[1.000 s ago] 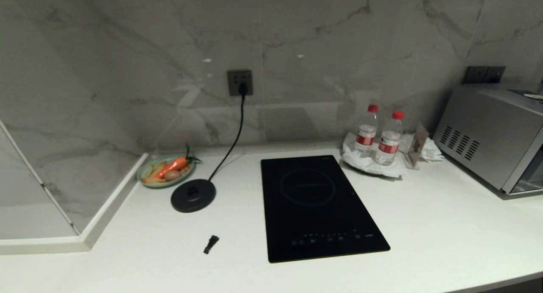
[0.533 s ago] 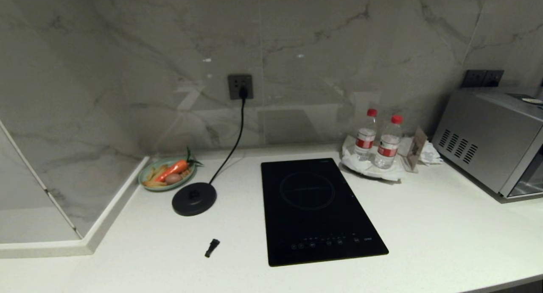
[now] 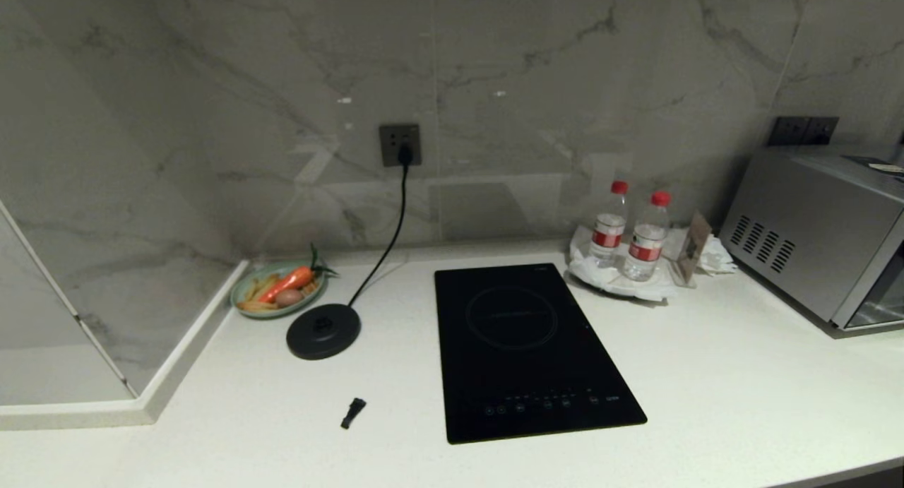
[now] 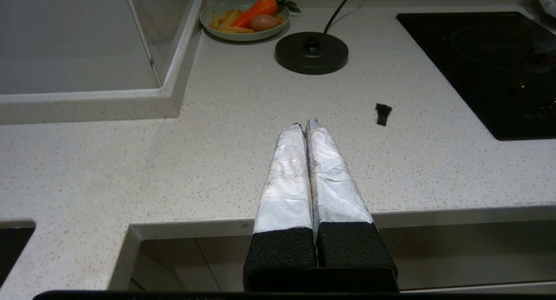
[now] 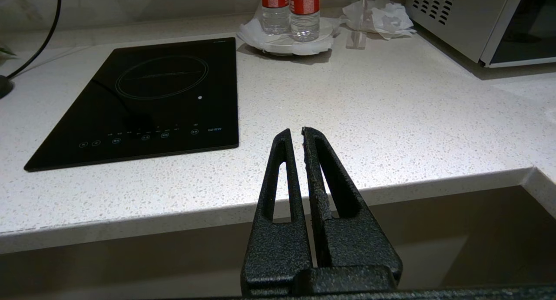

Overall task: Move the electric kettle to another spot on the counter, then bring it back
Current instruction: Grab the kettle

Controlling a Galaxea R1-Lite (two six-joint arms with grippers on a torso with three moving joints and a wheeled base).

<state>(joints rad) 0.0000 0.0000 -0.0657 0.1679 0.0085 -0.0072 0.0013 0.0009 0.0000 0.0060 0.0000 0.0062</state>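
The electric kettle is out of view in all three views. On the white speckled counter [image 3: 741, 403] lies only its flat black base disc [image 3: 323, 330], its cord running up to a wall socket [image 3: 400, 144]. My left gripper [image 4: 304, 124] hovers at the counter's front edge [image 4: 217, 152], its silver-wrapped fingers shut on nothing, pointing toward the base disc [image 4: 311, 52]. Further right along the front edge, my right gripper [image 5: 295, 130] is shut and empty over the counter [image 5: 391, 117]. Neither arm shows in the head view.
A black induction hob [image 3: 526, 347] is set into the middle of the counter. A small black piece [image 3: 352, 411] lies near the front. Behind the base disc is a green plate [image 3: 240, 290] with a carrot. Two water bottles [image 3: 609, 227] and a steel oven [image 3: 819, 227] stand at the right.
The whole head view slid slightly downward between the oldest frame and now, so the camera moved. Nothing on the counter has shifted.
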